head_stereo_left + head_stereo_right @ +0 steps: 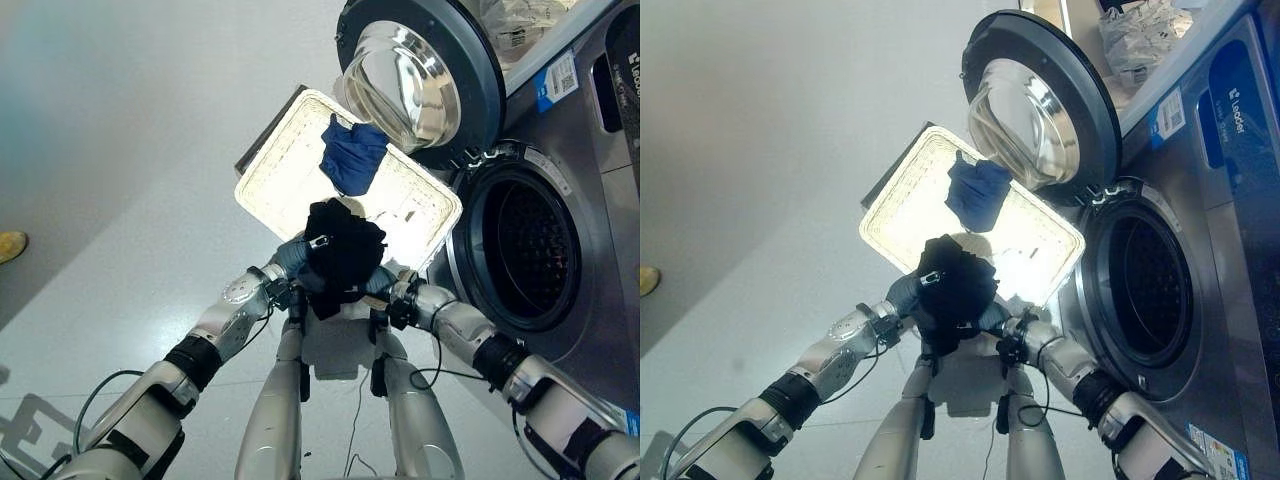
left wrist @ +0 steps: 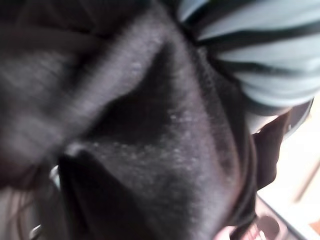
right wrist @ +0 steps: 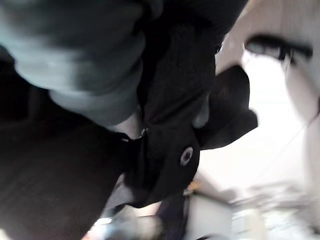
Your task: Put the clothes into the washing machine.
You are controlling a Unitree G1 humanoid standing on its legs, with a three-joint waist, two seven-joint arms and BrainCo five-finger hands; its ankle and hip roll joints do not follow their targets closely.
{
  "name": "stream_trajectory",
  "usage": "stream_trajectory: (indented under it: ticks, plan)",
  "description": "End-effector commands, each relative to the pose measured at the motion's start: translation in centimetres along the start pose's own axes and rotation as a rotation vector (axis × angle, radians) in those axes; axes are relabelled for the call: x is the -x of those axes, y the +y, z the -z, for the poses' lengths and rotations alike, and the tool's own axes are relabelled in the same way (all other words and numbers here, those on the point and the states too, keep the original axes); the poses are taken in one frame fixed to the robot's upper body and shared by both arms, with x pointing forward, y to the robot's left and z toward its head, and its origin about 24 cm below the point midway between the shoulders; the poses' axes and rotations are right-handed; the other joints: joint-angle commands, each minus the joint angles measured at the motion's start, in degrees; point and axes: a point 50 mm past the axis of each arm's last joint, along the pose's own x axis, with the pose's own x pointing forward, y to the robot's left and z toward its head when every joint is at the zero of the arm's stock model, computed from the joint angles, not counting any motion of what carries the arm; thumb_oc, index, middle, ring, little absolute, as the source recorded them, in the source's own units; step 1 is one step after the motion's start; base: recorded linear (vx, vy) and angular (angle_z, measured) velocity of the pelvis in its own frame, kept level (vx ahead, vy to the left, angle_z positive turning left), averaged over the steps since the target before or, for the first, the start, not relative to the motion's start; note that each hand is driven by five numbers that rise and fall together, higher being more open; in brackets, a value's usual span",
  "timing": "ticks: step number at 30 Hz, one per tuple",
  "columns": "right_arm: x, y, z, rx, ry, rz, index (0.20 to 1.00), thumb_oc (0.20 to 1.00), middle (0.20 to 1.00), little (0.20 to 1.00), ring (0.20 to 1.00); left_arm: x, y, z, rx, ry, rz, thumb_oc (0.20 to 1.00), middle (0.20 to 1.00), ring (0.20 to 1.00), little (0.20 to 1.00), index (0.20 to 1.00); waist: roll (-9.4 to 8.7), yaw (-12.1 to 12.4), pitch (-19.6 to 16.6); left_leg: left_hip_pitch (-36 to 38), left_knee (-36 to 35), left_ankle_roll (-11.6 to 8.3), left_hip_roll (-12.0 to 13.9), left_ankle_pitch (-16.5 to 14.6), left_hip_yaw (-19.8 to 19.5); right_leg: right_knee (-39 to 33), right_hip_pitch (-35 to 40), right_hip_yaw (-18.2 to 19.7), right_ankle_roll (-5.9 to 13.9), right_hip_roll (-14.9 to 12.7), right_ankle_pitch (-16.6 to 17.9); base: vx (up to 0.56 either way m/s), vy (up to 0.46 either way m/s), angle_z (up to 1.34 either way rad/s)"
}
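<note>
The washing machine [image 1: 580,200] fills the right side of the head views, its drum opening [image 1: 525,245] a dark circle at right of centre. Its round door [image 1: 420,70] stands swung open at the upper middle of the frame, the glass bowl facing up toward the camera. Beside the machine, at the upper right, lies a crumpled clear plastic bag [image 1: 1140,35].

A white laundry basket [image 1: 290,165] sits on a dark stand at the centre of the frame, just left of the drum opening and below the door. A blue garment [image 1: 352,155] lies in its upper part.

A bunched black garment [image 1: 343,250] is held up at the lower edge of the basket, in the middle of the frame, between both hands. The left hand [image 1: 293,256] meets it from the left and the right hand [image 1: 385,283] from the right. In both wrist views grey fingers show against the dark cloth; the left hand is closed on it and the right hand is closing.

A yellow shoe [image 1: 10,245] shows at the far left edge.
</note>
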Motion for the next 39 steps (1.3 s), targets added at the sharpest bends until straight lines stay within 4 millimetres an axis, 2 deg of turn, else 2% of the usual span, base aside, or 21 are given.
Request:
stream_trajectory:
  ticks: [1,4,10,20,23,27,28,29,36,39]
  plan:
    - [-0.5,1.7,-4.7,-0.197,-0.343,-0.102,0.200,0.200,0.200,0.200,0.200,-0.3,-0.9,-0.3,-0.036,-0.069,-0.086,0.200,0.200,0.200,0.200,0.200,0.28,-1.1,-1.1,-1.2,5.6,0.66,-5.5,-7.1,5.4,-0.4,-2.6,-1.2,1.44,1.8,0.0,0.00,-0.011,-0.17]
    - [0.0,1.3,-5.1,-0.301,-0.443,-0.093,0.200,0.200,0.200,0.200,0.200,0.3,0.2,0.8,-0.043,-0.043,-0.223,0.200,0.200,0.200,0.200,0.200,0.65,-1.3,-1.1,-1.8,5.3,0.61,-5.5,-7.0,5.6,-0.6,-3.3,-1.3,1.48,1.8,0.1,0.01,-0.012,-0.14]
    - [0.6,0.7,-5.8,-0.381,-0.568,-0.075,0.200,0.200,0.200,0.200,0.200,1.4,1.4,2.3,-0.062,0.008,-0.368,0.200,0.200,0.200,0.200,0.200,1.20,-1.4,-1.1,-2.6,4.8,0.47,-5.3,-6.8,6.0,-1.1,-4.4,-1.6,1.66,1.6,0.7,0.01,-0.025,-0.15]
    - [0.8,0.2,-6.3,-0.366,-0.612,-0.032,0.200,0.200,0.200,0.200,0.200,1.9,1.3,3.8,-0.169,0.081,-0.369,0.200,0.200,0.200,0.200,0.200,1.80,-1.7,-1.1,-3.8,5.4,0.45,-5.3,-6.9,6.6,-1.2,-5.7,-1.0,1.67,1.6,1.0,0.02,-0.006,-0.10]
    - [0.6,0.4,-6.1,-0.331,-0.570,-0.060,0.200,0.200,0.200,0.200,0.200,1.7,0.9,4.0,-0.325,0.138,-0.341,0.200,0.200,0.200,0.200,0.200,1.90,-1.8,-1.1,-4.5,6.3,0.59,-5.4,-7.1,6.5,-0.7,-6.3,-0.5,1.59,1.8,0.9,0.04,-0.023,-0.05]
    - [0.2,1.1,-5.7,-0.280,-0.494,-0.121,0.200,0.200,0.200,0.200,0.200,1.5,0.9,4.0,-0.422,0.176,-0.332,0.200,0.200,0.200,0.200,0.200,1.93,-1.9,-1.1,-4.8,7.2,0.66,-5.6,-7.5,5.9,0.0,-6.4,0.2,1.55,2.0,0.6,0.02,-0.039,-0.05]
    - [0.0,1.4,-5.5,-0.256,-0.457,-0.145,0.464,0.464,0.464,0.464,0.464,1.4,0.9,4.0,-0.459,0.186,-0.328,0.200,0.200,0.200,0.200,0.200,1.89,-1.9,-1.1,-5.1,7.8,0.70,-5.8,-7.6,5.5,0.5,-6.6,0.6,1.45,2.2,0.4,0.02,-0.066,-0.08]
    - [-0.2,1.7,-5.3,-0.236,-0.419,-0.171,1.000,1.000,1.000,1.000,1.000,1.2,0.8,3.8,-0.471,0.188,-0.323,0.200,0.200,0.200,0.200,0.200,1.76,-2.0,-1.1,-5.5,8.3,0.77,-6.0,-7.6,5.1,0.9,-7.0,1.0,1.39,2.3,0.3,0.03,-0.074,-0.08]
    - [-0.7,3.7,-3.1,-0.080,-0.166,-0.369,1.000,1.000,1.000,1.000,1.000,0.7,0.3,4.1,-0.518,0.204,-0.306,0.200,0.200,0.200,0.200,0.200,1.20,-1.8,-1.1,-5.7,9.1,0.85,-6.2,-7.8,4.0,1.6,-6.9,1.7,1.46,2.8,-0.3,0.02,-0.056,-0.03]
    - [-0.8,4.2,-2.8,-0.025,-0.118,-0.416,1.000,1.000,1.000,1.000,1.000,0.6,0.2,4.0,-0.516,0.196,-0.310,0.200,0.200,0.200,0.200,0.200,0.91,-1.7,-1.1,-5.9,9.3,0.79,-6.2,-7.8,3.9,1.6,-6.9,1.4,1.55,2.7,-0.3,0.01,-0.057,0.03]
